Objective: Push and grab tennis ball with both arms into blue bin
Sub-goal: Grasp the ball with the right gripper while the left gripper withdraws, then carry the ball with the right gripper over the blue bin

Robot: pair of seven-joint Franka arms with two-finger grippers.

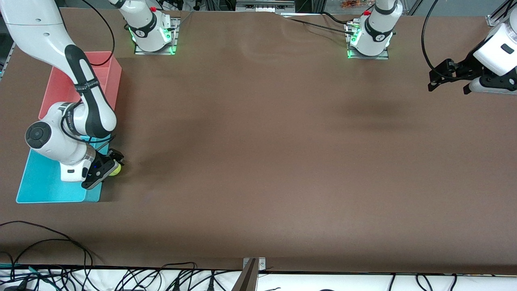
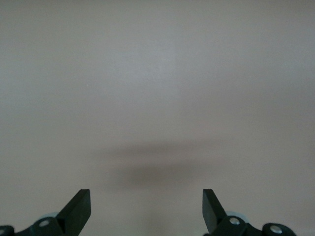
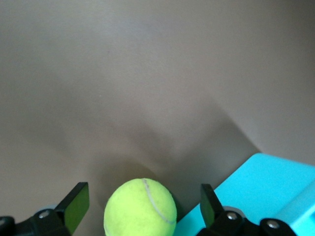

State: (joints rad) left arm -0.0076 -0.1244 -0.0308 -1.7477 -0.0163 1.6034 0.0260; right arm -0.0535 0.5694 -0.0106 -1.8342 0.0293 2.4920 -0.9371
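Standing here, this is what I see.

Step in hand: the grab, by my reading. The ball [image 1: 116,170] is already at the blue bin [image 1: 44,186], so the pushing looks done and the pick-up is what is on.

Ball: on the brown table [image 1: 258,161], just beside the bin's wall at the right arm's end of the table, outside the bin.

Right gripper [image 1: 106,167]: down low at the ball, fingers spread wide. In the right wrist view the ball [image 3: 140,207] sits between the two fingers [image 3: 74,204] with a gap on each side, so nothing is gripped yet.

Blue bin: nearer to the front camera than the pink bin [image 1: 109,76]; the right arm's wrist hangs over it and hides part of its inside. Its corner [image 3: 266,182] shows close to the ball in the right wrist view.

Left gripper [image 1: 448,79]: waiting in the air over the left arm's end of the table, well apart from the ball, fingers [image 2: 78,209] spread and holding nothing.

Next move: I judge that the right fingers must close on the ball, lift it above the thin wall, carry it over the bin and let go.

Risk: the ball is round and may roll off if one finger touches first.
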